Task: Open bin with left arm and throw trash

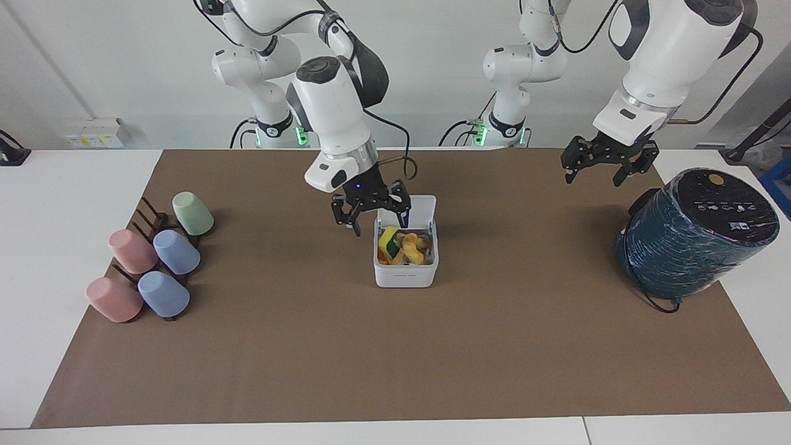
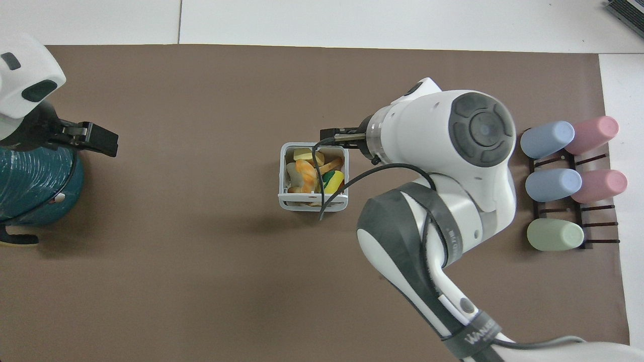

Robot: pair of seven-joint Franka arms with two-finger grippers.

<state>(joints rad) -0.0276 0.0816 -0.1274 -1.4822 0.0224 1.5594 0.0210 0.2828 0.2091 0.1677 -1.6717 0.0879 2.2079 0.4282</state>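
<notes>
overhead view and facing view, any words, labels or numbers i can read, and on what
"WANJEED", partly legible, on the black strap round the right arm.
Small grey print on the bin's front wall: too small to read.
White symbols on the teal cylinder's black top: too small to read.
</notes>
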